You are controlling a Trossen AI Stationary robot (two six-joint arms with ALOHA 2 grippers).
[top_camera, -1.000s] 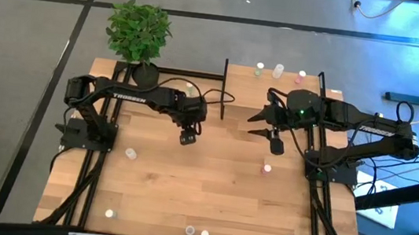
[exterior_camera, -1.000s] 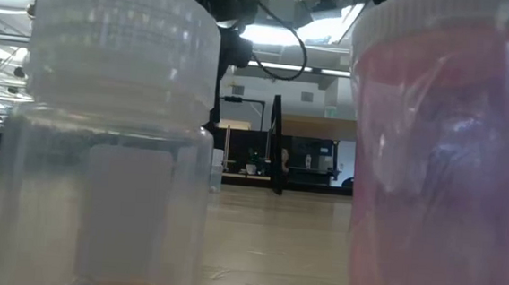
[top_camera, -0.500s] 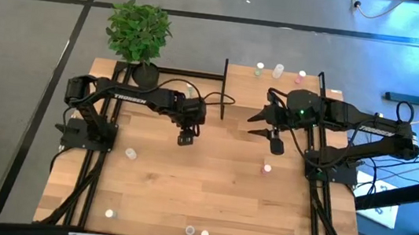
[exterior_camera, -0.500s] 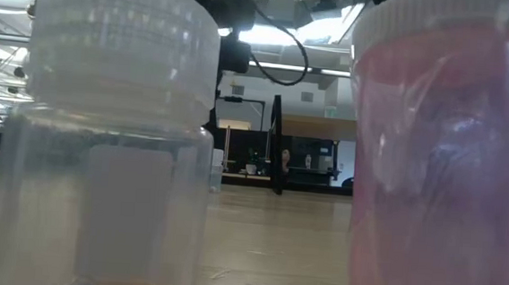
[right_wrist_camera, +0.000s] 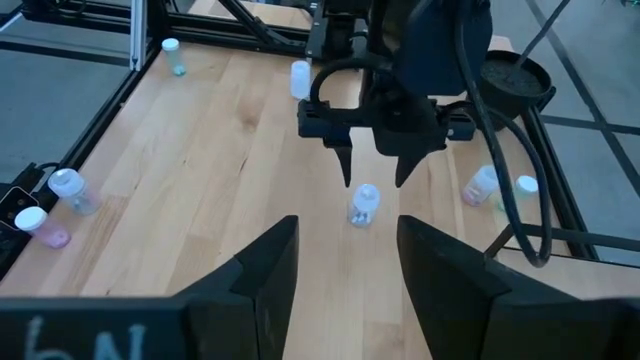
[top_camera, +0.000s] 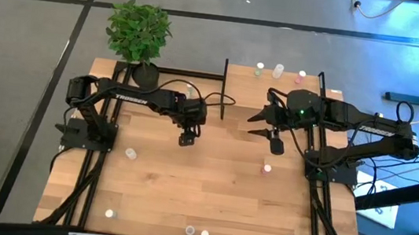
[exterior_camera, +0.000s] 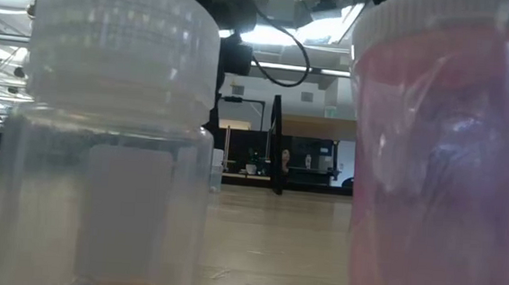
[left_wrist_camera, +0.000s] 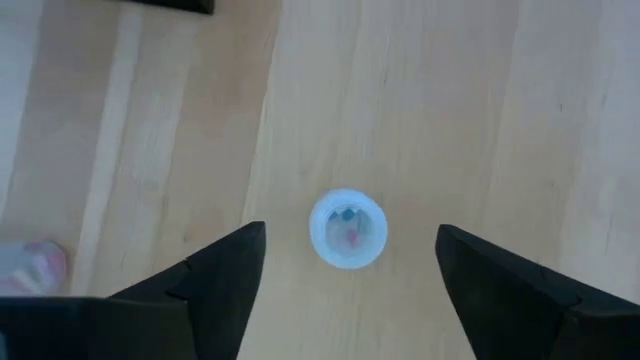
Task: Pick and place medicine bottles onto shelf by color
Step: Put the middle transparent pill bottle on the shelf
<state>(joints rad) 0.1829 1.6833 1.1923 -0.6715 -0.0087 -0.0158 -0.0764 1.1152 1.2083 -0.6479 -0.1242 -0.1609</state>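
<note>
text: TROSSEN — white lettering | on: left arm (top_camera: 128,98) — upper link

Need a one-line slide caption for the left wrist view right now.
Left gripper, fingers spread, poised directly above a small translucent bottle with a bluish-grey cap standing upright on the light wooden tabletop.

Wood, plastic and metal surfaces

The table (top_camera: 209,189) is pale wood, smooth and matt, with fine grain. The bottles are translucent plastic: one (exterior_camera: 110,150) has a ribbed white cap, one (exterior_camera: 442,165) looks pink and glossy. The left gripper (left_wrist_camera: 345,275) has matt dark fingers (left_wrist_camera: 220,275). The table frame (right_wrist_camera: 135,45) is black metal.
</note>
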